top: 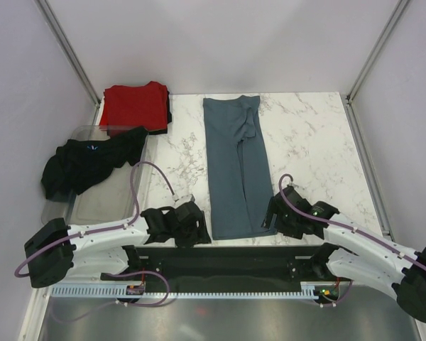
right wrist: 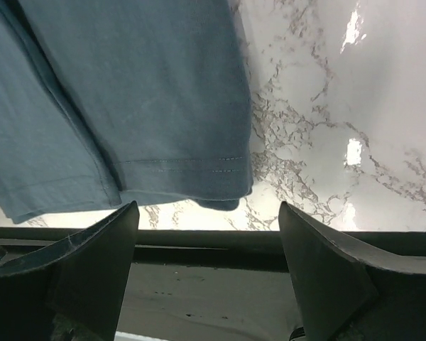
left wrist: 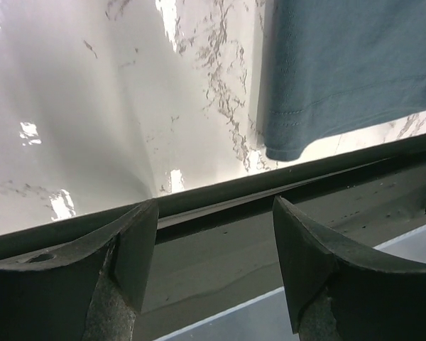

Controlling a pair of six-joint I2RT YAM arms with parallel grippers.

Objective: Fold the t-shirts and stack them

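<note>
Okay, top view: slate blue-grey t-shirt (top: 234, 170) lies flat mid-table, folded into a long narrow strip running 12 to 6 o'clock, with its near hem close to the near edge of the marble table (top: 312, 135). Red t-shirt (top: 135, 105) sits folded at 11 o'clock, far-left corner. Black t-shirt (top: 89, 160) is crumpled at 9 o'clock, draped over the far end of the clear tray (top: 103, 202) and spilling past its left rim.

Left gripper (top: 199, 227) sits low at 7 o'clock of the strip, just beside its near-left corner, not touching. Left wrist view: left gripper (left wrist: 213, 213) has jaws spread wide with nothing between them; the shirt corner (left wrist: 341, 71) shows at 1 o'clock, its tip just beyond the black rail (left wrist: 270, 188).

Right gripper (top: 271, 217) is at 5 o'clock of the strip, just beside the near-right corner. Right wrist view: right gripper (right wrist: 209, 209) has jaws spread wide and empty too; the stitched hem (right wrist: 177, 167) lies just beyond the fingertips, layered edges showing at 9 o'clock.
</note>
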